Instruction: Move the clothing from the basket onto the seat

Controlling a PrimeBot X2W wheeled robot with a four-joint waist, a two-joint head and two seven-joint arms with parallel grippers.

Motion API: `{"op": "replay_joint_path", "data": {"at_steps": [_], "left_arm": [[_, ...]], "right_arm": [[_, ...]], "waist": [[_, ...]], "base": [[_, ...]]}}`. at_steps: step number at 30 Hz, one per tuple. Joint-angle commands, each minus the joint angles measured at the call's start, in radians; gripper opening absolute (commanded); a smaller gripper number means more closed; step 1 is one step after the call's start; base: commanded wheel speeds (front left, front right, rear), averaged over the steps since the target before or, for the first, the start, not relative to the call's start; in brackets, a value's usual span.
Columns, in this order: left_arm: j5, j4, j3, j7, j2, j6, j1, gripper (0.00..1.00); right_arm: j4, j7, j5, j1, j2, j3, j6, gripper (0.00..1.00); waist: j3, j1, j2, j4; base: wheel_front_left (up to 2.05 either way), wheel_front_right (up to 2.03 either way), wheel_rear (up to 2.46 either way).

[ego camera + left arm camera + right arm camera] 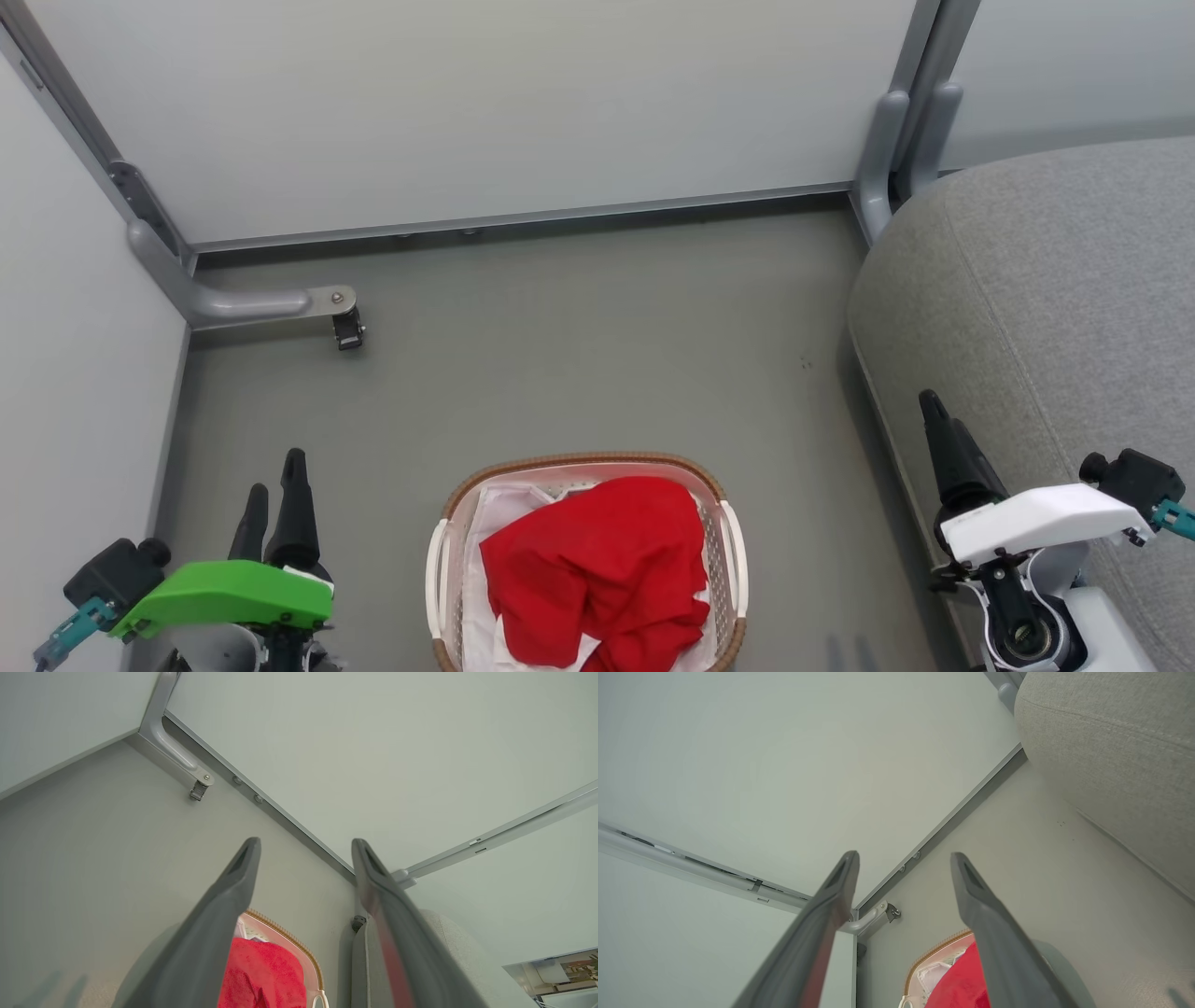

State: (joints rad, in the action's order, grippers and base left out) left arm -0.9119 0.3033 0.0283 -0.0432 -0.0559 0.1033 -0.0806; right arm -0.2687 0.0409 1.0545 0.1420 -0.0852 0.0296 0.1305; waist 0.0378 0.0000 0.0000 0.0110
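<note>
red clothing heaped in the basket on the floor, bottom middle of the frame. big grey seat at the right side. left claw at lower left and right claw at lower right, both spread wide and empty.

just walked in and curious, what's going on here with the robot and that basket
A two-armed robot is set to move laundry, but nothing is in hand yet. The red clothing lies heaped in the basket on the floor, between the arms. The left gripper and the right gripper are both open and empty, apart from the basket. The grey seat stands to the robot's right, with no clothing on the part in view.
</note>
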Motion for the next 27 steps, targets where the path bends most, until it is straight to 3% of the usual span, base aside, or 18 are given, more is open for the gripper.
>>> {"op": "replay_joint_path", "data": {"at_steps": [1, 27], "left_arm": [[0.046, -0.005, -0.01, -0.013, -0.017, -0.007, -0.032, 1.0], [0.365, 0.0, -0.115, -0.093, -0.058, -0.099, 0.004, 1.0]], "right_arm": [[0.006, 0.014, -0.043, 0.033, -0.014, 0.01, 0.0, 1.0], [-0.068, 0.095, -0.439, 0.023, -0.025, 0.063, 0.0, 1.0]], "waist": [[0.001, 0.0, 0.0, 0.001], [0.007, 0.0, 0.0, 0.008]], "base": [[0.0, 0.0, 0.0], [0.0, 0.0, 0.0]]}}
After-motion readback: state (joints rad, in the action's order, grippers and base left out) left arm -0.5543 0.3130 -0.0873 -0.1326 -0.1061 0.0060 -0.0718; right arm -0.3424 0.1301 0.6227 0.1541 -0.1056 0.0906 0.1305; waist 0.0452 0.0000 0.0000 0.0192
